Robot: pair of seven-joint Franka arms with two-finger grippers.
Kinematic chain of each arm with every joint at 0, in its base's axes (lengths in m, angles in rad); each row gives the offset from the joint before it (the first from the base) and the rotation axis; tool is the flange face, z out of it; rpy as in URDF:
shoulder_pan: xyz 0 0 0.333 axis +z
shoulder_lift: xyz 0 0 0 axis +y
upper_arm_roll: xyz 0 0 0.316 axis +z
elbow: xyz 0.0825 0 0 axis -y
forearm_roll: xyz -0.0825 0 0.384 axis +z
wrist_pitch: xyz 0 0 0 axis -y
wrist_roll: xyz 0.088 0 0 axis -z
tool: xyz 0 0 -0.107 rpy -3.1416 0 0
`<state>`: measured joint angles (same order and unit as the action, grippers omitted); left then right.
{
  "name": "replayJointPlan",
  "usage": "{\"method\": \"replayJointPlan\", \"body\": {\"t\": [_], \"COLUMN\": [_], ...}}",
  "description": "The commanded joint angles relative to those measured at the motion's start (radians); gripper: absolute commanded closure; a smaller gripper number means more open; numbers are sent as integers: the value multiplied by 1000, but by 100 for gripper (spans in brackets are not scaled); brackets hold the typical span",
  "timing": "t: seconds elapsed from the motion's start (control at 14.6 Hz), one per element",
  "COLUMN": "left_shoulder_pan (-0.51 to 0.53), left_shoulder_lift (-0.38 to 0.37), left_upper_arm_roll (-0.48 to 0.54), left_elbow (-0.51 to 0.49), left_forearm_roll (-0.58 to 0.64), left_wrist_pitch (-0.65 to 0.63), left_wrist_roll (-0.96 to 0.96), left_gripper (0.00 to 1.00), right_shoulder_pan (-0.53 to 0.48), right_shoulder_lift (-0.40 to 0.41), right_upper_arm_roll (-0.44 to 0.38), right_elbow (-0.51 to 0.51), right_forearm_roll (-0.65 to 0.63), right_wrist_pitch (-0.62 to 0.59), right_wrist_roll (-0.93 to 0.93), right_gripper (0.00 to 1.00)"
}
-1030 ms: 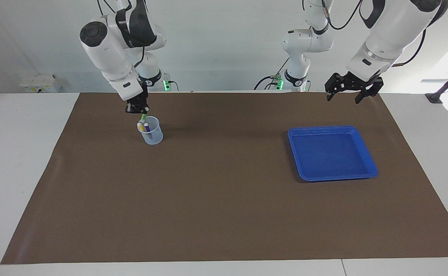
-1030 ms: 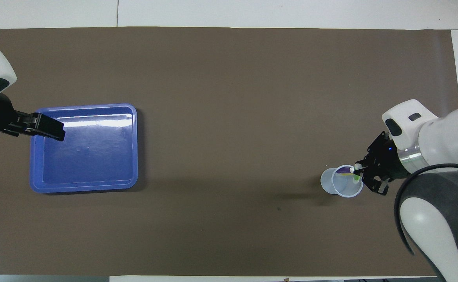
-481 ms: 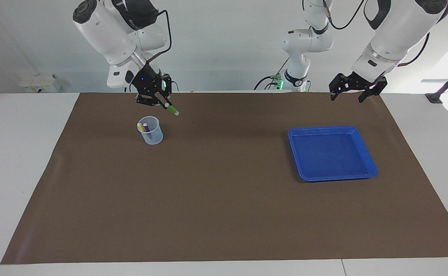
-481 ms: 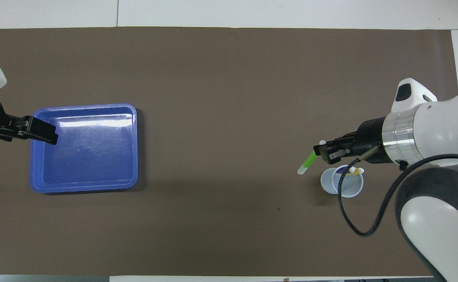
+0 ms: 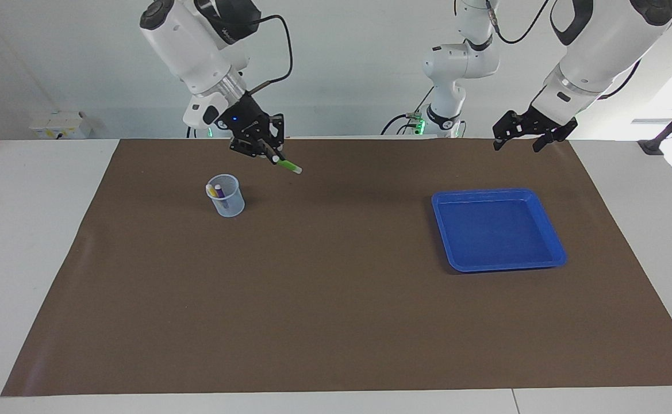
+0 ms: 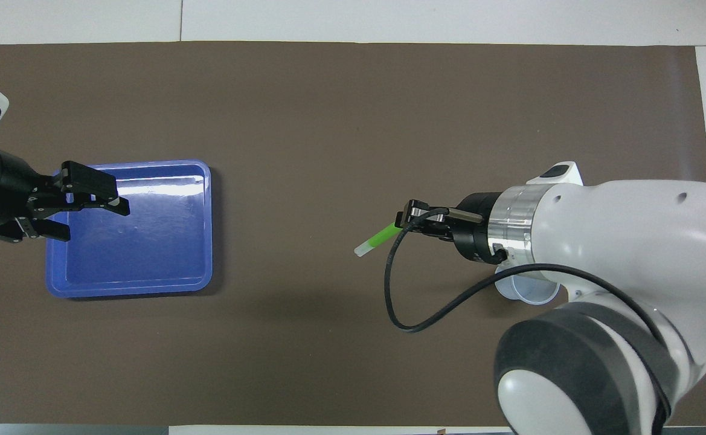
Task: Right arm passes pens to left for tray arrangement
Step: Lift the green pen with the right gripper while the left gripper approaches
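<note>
Rt gripper [image 5: 271, 154] up in air over the brown mat [image 5: 336, 322], clear of the cup [image 5: 226, 196], toward the tray's end from it. Jaws clamped on the green pen [image 5: 287, 166]; pen sticks out past the fingertips, tilted down, pale end leading, aimed toward the tray [image 5: 551, 234]. In overhead view, same pen [image 6: 378, 238] juts from rt gripper [image 6: 406, 219] toward the tray [image 6: 206, 229], w/ bare mat between pen tip and tray.

Cup standing upright on mat at rt arm's end, well apart from tray. Purple pen [image 5: 220, 193] and yellow pen [image 5: 212, 191] inside cup, leaning, pale ends up. In overhead view, cup [image 6: 528, 292] mostly hidden under rt arm; pens in it not visible there.

Lt gripper [image 5: 523, 138] raised, jaws wide open, nothing in them. In overhead view, lt gripper [image 6: 90, 209] over the tray's edge at lt arm's end; facing view shows it high above, not touching.

Tray flat on mat at lt arm's end, no pens in it.
</note>
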<state>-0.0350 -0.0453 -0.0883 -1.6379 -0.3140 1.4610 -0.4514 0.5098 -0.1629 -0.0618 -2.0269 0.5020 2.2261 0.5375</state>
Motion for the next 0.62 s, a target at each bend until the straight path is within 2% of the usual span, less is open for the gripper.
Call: {"method": "replayJointPlan", "body": {"t": [0.0,0.14,0.34,0.55], "left_shoulder_pan": [-12,-25,-48,-77], "left_shoulder_lift": [-44,-53,-90,-146], "left_upper_arm_roll": [-13,-50,-65,-65], "left_elbow": [-60,-92,-178,-290], "left_forearm_roll": [-121,-181,-272,-361], "left_wrist_pitch": [65,142,250,360], "left_wrist_roll": [-302,-546,-812,-1060], "left_gripper": [0,0,0,0], "right_shoulder_pan": [62,122,196,254], "right_shoulder_lift": [-20,-21,-18,-9], "right_upper_arm_roll": [-4,-4,-4,-4], "right_elbow": [-68,-82,-105,-107], "right_forearm_roll": [35,36,36,36], "right_wrist_pitch": [177,269,404,457], "right_wrist_roll": [244,402,568,634], "right_gripper": [100,100,100,100]}}
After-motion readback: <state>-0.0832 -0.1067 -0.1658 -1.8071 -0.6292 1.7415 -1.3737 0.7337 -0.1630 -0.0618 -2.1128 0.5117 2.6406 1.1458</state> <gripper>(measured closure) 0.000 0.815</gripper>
